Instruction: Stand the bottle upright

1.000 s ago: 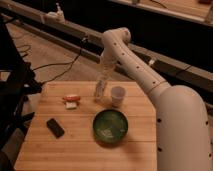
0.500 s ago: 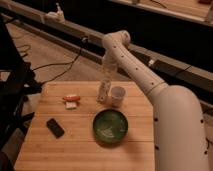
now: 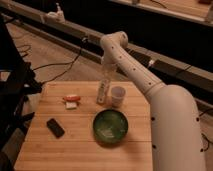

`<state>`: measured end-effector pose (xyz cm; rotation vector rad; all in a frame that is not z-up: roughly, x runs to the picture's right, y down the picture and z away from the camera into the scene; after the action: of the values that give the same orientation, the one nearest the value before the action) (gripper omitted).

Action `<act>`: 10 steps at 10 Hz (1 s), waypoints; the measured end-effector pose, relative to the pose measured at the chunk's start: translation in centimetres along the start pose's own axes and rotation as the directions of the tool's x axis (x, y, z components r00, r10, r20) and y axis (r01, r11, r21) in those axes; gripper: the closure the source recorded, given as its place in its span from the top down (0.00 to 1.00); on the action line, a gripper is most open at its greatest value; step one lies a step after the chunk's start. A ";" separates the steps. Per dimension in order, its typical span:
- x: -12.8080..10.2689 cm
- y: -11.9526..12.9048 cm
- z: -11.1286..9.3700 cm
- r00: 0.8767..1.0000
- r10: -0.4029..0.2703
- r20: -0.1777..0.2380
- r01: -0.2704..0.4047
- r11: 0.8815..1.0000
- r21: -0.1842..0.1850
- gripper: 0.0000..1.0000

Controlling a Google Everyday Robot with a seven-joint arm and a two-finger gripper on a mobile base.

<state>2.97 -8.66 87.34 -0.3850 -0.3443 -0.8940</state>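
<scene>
The slim white bottle (image 3: 103,91) is held nearly upright, leaning slightly, over the wooden table (image 3: 75,145) near its far edge, just left of the short white cup (image 3: 117,96). My gripper (image 3: 107,71) hangs straight down from the white arm directly over the bottle's top, closed on its cap. The arm reaches in from the right and bends above the table's far edge.
A green bowl (image 3: 110,126) sits in front of the cup. A flat black device (image 3: 55,127) lies at the front left. A small red and white object (image 3: 71,101) lies left of the bottle. Cables run across the floor beyond the table.
The bottle has gone from tilted to nearly upright, and the gripper has shifted slightly with it above its top.
</scene>
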 end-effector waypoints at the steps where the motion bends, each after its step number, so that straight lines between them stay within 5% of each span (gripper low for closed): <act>1: -0.2 -0.2 0.0 1.000 -0.005 -0.001 0.005 1.000 -0.002 0.00; 3: -0.2 -1.1 -0.8 1.000 -0.004 -0.008 0.004 1.000 0.015 0.00; 6: 1.6 -2.3 -3.5 0.997 -0.010 -0.073 0.014 0.999 0.046 0.00; 10: 4.6 -1.2 -4.7 0.989 -0.018 -0.148 0.022 1.000 0.022 0.00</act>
<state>5.27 -14.64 85.50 -0.2915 -0.2223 -0.9315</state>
